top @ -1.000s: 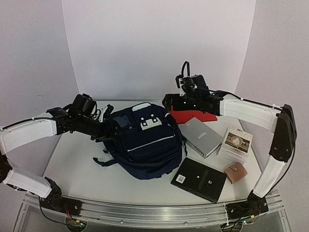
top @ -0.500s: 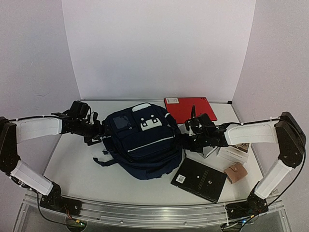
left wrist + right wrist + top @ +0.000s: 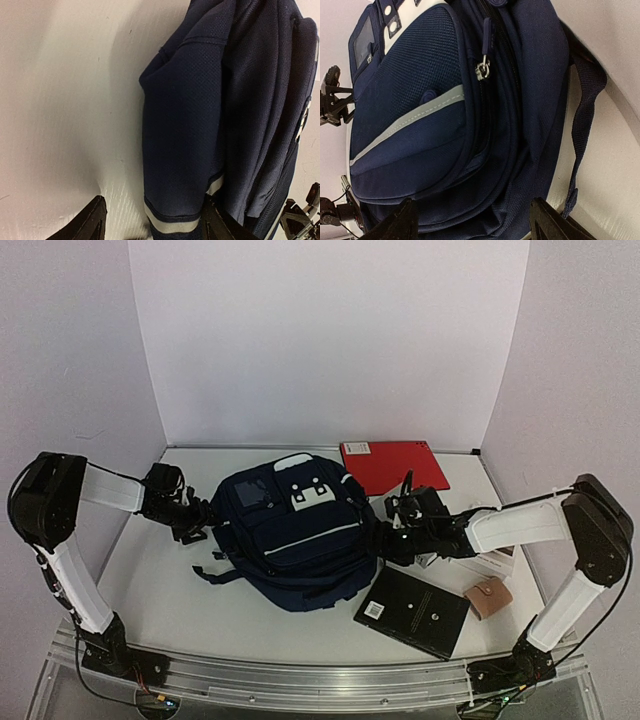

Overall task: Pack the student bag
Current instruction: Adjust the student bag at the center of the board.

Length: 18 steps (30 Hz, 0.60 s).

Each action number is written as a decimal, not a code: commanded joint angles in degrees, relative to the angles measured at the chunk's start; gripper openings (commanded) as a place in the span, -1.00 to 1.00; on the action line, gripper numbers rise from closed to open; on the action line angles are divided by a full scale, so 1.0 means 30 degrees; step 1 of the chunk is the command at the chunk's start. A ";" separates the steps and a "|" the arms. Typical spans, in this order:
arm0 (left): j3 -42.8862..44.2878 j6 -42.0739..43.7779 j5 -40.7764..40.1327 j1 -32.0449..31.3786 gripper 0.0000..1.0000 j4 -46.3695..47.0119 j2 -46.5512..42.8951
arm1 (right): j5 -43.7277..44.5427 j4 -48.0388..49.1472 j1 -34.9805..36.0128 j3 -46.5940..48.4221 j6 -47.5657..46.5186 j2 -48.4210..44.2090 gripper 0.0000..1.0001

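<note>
- Flanking the backpack (image 3: 295,540) at centre frame: left gripper (image 3: 155,206) and right gripper (image 3: 472,202), jaws spread wide, clamped on nothing.
- Likely soft, floppy, light; best seized by zipper pull (image 3: 482,67) or strap (image 3: 582,100).

The student bag (image 3: 300,540) lies between the left pincer (image 3: 201,524) and right pincer (image 3: 386,540).

The left arm (image 3: 108,490) is shown rising from its base to a sharply bent elbow, its forearm laid out level toward the centre. The right arm (image 3: 515,525) is mirrored opposite, elbow high, forearm reaching inward and slightly downward. The left gripper (image 3: 200,524) and the right gripper (image 3: 386,540) are held low, pointed at each other and well apart. In both wrist views the fingers (image 3: 87,225) are seen parted.
</note>
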 commanded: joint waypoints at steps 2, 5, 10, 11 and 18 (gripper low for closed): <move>0.1340 0.0897 0.1961 0.0068 0.28 0.2179 0.1152 | 0.0315 0.0929 0.0099 -0.0522 0.0527 0.0324 0.46; 0.1605 0.0890 0.2716 0.0076 0.27 0.2727 0.2021 | 0.0307 0.1224 0.0099 -0.0564 0.0609 0.0710 0.44; 0.1692 0.0238 0.3714 0.0072 0.07 0.4022 0.3039 | -0.0377 0.2431 0.0105 -0.0179 0.0618 0.1827 0.13; 0.1575 -0.0082 0.4035 0.0067 -0.10 0.4586 0.3094 | -0.0406 0.2764 0.0107 -0.0090 0.0649 0.1940 0.04; 0.0774 -0.0822 0.4440 0.0081 -0.99 0.5597 0.1182 | 0.0144 0.3126 0.0106 0.1084 0.0286 0.0452 -0.98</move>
